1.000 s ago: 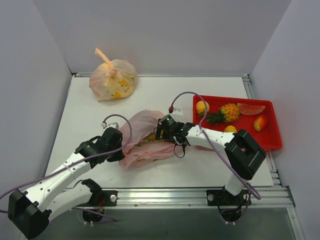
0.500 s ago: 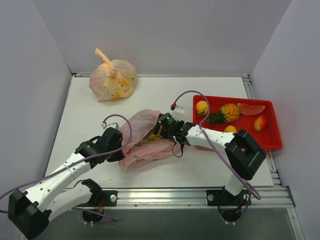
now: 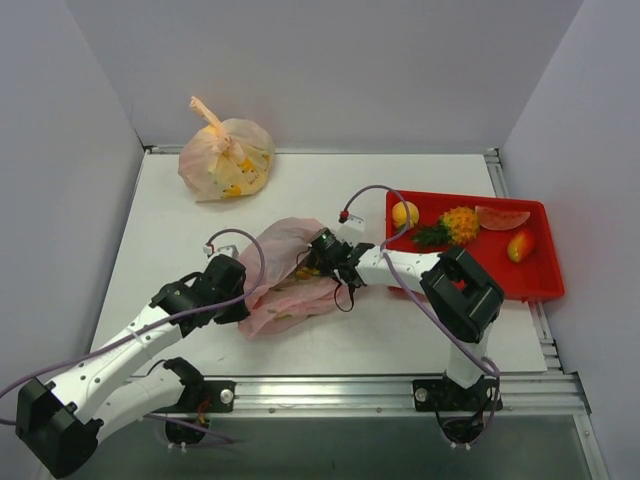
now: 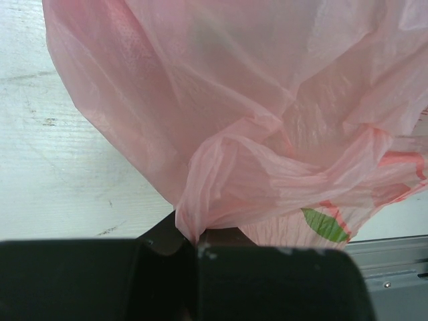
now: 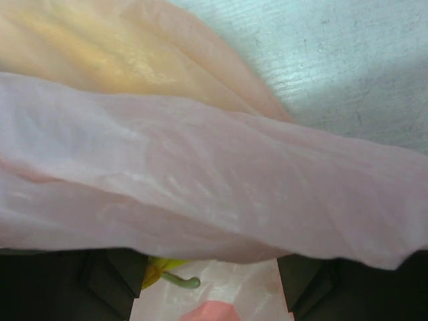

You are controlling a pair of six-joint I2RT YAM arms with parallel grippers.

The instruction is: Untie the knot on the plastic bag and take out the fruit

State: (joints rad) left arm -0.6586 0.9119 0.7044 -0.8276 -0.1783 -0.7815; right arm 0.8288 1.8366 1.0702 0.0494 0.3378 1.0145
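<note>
Pink plastic bag (image 3: 285, 275) clamped in left claw (image 4: 196, 246); right claw (image 5: 210, 287) apart beneath its fold.

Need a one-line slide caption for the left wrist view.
Pink plastic bag pinched in the shut left hand, white table beneath.

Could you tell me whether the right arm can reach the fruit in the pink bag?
Probably: the right gripper is open at the bag, yellow fruit showing between its fingers, though a fold drapes over them.

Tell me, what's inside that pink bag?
A yellow fruit with a greenish stem shows inside the pink bag. Crumpled plastic covers the rest; which fruit, and whether more lie inside, is hidden.
</note>
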